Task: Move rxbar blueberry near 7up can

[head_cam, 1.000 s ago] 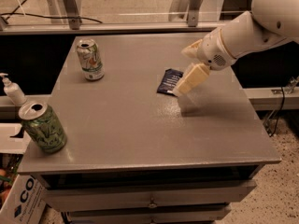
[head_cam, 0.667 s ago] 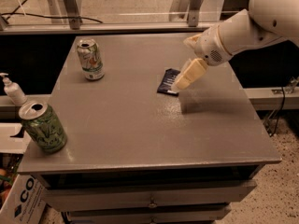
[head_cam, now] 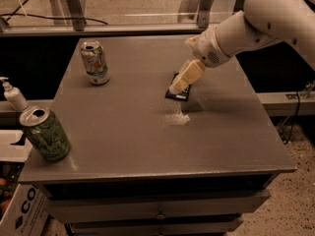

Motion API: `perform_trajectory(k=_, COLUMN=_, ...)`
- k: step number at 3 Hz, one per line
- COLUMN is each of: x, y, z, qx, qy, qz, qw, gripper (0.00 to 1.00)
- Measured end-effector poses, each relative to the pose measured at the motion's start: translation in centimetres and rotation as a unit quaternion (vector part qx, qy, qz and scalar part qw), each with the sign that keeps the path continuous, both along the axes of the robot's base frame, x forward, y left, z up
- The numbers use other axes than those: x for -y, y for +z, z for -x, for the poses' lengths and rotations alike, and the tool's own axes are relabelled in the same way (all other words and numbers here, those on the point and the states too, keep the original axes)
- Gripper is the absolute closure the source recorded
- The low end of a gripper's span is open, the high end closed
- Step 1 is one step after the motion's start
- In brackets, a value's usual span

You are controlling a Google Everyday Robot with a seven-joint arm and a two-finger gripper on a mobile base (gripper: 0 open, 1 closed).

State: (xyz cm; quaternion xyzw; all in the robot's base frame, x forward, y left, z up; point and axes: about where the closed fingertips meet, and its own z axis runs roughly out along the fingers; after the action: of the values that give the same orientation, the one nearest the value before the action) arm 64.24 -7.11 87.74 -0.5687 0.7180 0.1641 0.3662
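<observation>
Currently gripper [head_cam: 176, 88] is positioned tip-down on rxbar blueberry [head_cam: 180, 96], right of worktop [head_cam: 147, 151] centre, prob. for a grasp; it's fully open. 7up can [head_cam: 95, 63] is stood near far-left corner, well apart, so bar must be carried left.

The grey table [head_cam: 123, 146] carries three things. The rxbar blueberry [head_cam: 182, 96] lies flat right of the table's middle, nearer the right edge than the left. The gripper [head_cam: 176, 88] reaches in from the upper right, its pale tip down over the wrapper and hiding most of it; contact cannot be told. The 7up can [head_cam: 95, 63] stands upright near the far left corner, well apart from the bar. A green can [head_cam: 45, 134] stands at the near left edge.
</observation>
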Motion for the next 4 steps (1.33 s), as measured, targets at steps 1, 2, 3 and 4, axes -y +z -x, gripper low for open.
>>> perform_trajectory(k=1, x=-1.2, y=-1.8, z=-0.5, qx=-0.003, qy=-0.002, qz=0.023, qw=0.9997, gripper=0.0)
perform_trajectory(k=2, x=-1.7, y=-3.9, z=-0.9, qx=-0.013, qy=-0.005, qz=0.048, qw=0.9988, gripper=0.0)
perform_trajectory(k=3, x=-1.7, y=-5.9, z=-1.1, qx=-0.024, qy=-0.005, qz=0.071, qw=0.9972, gripper=0.18)
perform_trajectory(k=4, x=-1.4, y=-6.6, z=-1.0, qx=-0.029, qy=-0.006, qz=0.078, qw=0.9965, gripper=0.4)
